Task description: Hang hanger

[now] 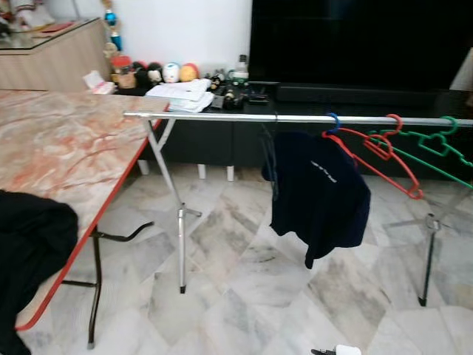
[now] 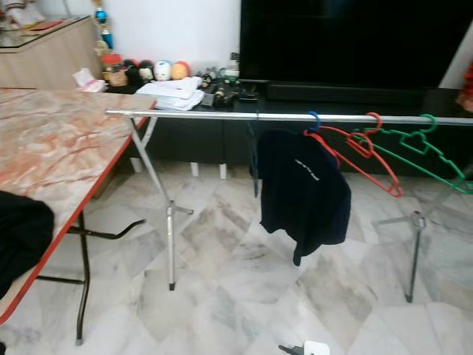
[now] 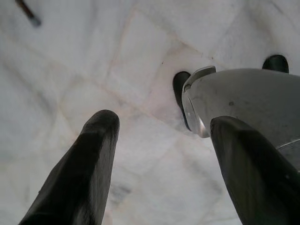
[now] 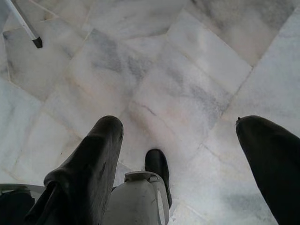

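A silver clothes rail (image 1: 222,117) on crossed metal legs runs across the room. On it hangs a dark navy garment (image 1: 319,194) on a blue hanger hook (image 1: 334,120). To its right hang a bare red hanger (image 1: 378,154) and a bare green hanger (image 1: 436,148). My left gripper (image 3: 164,164) is open and hangs over the marble floor with nothing between its fingers. My right gripper (image 4: 187,159) is open too, pointing down at the floor beside my leg, and holds nothing.
A marble-patterned folding table (image 1: 66,148) with a red edge stands at the left, a black cloth (image 1: 29,244) lying on its near end. Behind the rail are a low black TV cabinet (image 1: 355,96) with small items and a large dark screen (image 1: 355,37).
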Robot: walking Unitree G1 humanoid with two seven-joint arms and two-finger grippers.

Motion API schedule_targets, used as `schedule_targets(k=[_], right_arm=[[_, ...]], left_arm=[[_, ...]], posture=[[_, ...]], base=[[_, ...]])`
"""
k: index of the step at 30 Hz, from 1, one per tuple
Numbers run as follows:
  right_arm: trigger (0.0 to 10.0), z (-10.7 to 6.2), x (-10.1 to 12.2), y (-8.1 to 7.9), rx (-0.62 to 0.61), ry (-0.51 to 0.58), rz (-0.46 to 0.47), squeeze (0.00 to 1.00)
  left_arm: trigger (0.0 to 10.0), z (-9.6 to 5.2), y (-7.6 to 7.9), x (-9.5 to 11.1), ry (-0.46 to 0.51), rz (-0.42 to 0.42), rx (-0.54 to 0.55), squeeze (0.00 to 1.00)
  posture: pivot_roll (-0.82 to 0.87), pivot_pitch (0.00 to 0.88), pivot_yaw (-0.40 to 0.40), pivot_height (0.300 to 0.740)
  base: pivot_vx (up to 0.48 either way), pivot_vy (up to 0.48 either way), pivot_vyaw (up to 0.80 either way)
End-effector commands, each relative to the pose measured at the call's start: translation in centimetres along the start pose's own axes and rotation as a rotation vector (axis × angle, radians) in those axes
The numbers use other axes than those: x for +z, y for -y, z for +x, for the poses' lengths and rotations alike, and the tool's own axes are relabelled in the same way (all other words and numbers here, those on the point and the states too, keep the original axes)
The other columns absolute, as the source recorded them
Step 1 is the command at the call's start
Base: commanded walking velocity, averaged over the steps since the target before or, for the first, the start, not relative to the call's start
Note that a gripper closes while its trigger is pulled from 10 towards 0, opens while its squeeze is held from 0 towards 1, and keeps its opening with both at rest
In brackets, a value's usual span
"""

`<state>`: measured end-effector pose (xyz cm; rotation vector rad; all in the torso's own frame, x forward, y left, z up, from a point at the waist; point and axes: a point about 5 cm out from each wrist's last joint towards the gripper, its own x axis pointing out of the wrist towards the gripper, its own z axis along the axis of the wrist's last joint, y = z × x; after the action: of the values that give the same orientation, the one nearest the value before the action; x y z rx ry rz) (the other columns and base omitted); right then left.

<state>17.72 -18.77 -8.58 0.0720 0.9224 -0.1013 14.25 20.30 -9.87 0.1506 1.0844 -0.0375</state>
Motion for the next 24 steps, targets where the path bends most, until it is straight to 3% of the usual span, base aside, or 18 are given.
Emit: schedule_targets(k=[1, 4, 24], right_arm=[[10.0, 0.00, -0.17, -0.10, 0.006, -0.015, 0.000, 0.00], [10.0, -0.03, -0.35, 0.00, 0.002, -0.022, 0.003, 0.00], [10.0, -0.16, -0.93, 0.26, -0.007, -0.045, -0.002, 0.00]], left_arm=[[10.0, -0.07, -0.24, -0.45, -0.022, 0.030, 0.002, 0.00], [10.0, -0.10, -0.34, -0.53, -0.022, 0.013, 0.006, 0.00], [10.0, -0.10, -0.14, -0.49, -0.003, -0.024, 0.001, 0.00]], posture=[[0.04, 0.029, 0.046, 0.740], [0.03, 0.023, 0.054, 0.740], [0.04, 0.029, 0.050, 0.740]], base=[[0.000, -0.480, -0.78], [0.000, -0.426, -0.78], [0.000, 0.000, -0.78]])
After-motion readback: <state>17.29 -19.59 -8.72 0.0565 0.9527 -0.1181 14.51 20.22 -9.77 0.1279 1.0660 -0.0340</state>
